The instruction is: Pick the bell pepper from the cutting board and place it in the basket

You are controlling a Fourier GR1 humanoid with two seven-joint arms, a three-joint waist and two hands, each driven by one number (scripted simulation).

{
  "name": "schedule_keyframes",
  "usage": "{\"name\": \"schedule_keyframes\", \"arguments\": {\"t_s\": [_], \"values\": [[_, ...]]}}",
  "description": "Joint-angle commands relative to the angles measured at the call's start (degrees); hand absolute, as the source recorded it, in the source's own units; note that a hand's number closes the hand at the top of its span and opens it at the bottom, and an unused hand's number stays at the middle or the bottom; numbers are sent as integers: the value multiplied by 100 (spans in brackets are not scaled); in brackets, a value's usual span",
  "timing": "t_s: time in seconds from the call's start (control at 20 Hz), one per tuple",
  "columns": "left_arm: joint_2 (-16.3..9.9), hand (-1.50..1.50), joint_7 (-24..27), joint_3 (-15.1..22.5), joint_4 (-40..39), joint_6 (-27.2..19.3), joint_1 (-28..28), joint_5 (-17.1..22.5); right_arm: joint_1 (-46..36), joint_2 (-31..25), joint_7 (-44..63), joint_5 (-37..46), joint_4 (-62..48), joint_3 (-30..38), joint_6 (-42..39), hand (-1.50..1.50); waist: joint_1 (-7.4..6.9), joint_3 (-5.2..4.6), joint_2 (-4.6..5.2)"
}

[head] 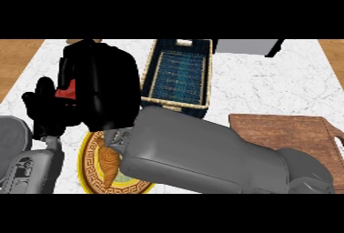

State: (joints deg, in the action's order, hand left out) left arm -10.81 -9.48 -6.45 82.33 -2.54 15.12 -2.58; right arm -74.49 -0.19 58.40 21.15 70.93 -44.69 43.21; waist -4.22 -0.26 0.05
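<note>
A sliver of the red bell pepper [66, 93] shows at the left edge of my right hand [101, 84], whose black fingers curl round it and hide most of it. That hand is raised on its grey forearm, which crosses from the lower right, and it sits just left of the woven basket [210, 73] with the blue lining. Bare and brown, the wooden cutting board [282, 129] lies at the right. My left hand [39, 105] rests open at the left edge, fingers up, beside the pepper.
A yellow-rimmed plate [86, 175] with a croissant [107, 160] lies under my right forearm at the lower left. A grey box [247, 46] stands at the back right. White marble counter shows between the basket and the board.
</note>
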Motion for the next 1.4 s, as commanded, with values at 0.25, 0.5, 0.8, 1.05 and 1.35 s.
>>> {"name": "schedule_keyframes", "arguments": {"t_s": [0.25,0.5,0.8,1.05,1.35], "values": [[0,0,-285,55,262,-11,32,-19,-1050,18,-162,-954,-1868,-167,129,150,37,11,51],[102,0,79,111,138,-67,-117,-116,-1027,18,-540,-1531,-2497,-416,118,150,-39,6,92],[10,0,225,-59,-129,-68,-39,-94,-937,19,-1152,-1980,-2930,-302,56,150,88,12,73],[12,0,209,-69,-105,7,-58,-20,-1124,19,-2057,-2413,-3650,407,-553,150,128,16,87],[212,0,-26,110,297,-208,-159,-150,-673,18,-2845,-2865,-3815,503,-241,150,77,19,76]]}}
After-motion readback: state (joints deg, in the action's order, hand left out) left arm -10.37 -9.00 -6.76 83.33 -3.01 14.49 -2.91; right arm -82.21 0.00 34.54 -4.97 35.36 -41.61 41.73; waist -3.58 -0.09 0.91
